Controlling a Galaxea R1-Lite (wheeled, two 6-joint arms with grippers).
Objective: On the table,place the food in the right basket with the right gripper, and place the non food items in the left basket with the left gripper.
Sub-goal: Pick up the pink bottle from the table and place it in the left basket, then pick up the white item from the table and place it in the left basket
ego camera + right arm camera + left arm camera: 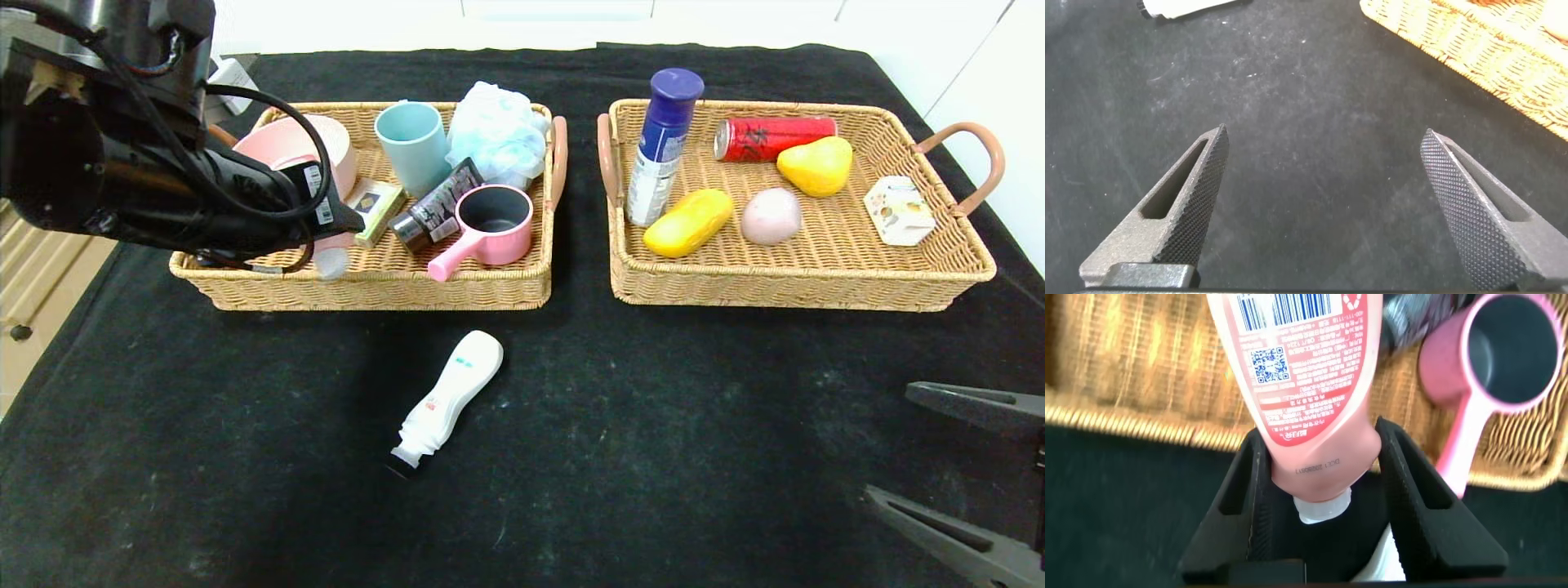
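Observation:
My left gripper [329,242] hovers over the front left of the left basket [375,291], shut on the pink bottle [1310,384], whose white cap [331,263] points down. In the left wrist view its fingers [1411,490] press both sides of the bottle's neck. The pink saucepan [490,224] lies in that basket. The white brush-tipped bottle [449,396] lies on the black table [653,425] in front of the baskets. The yellow oblong fruit [688,222], the grey-pink egg-shaped lump [771,216] and the white-and-blue can [663,147] are in the right basket [800,287]. My right gripper [890,443] is open and empty at the front right.
The left basket also holds a pink bowl [302,147], a teal cup [412,147], a blue mesh sponge [498,131], a dark tube [437,208] and a small box [375,208]. The right basket holds a red can [775,136], a yellow pear [816,165] and a white box [898,211].

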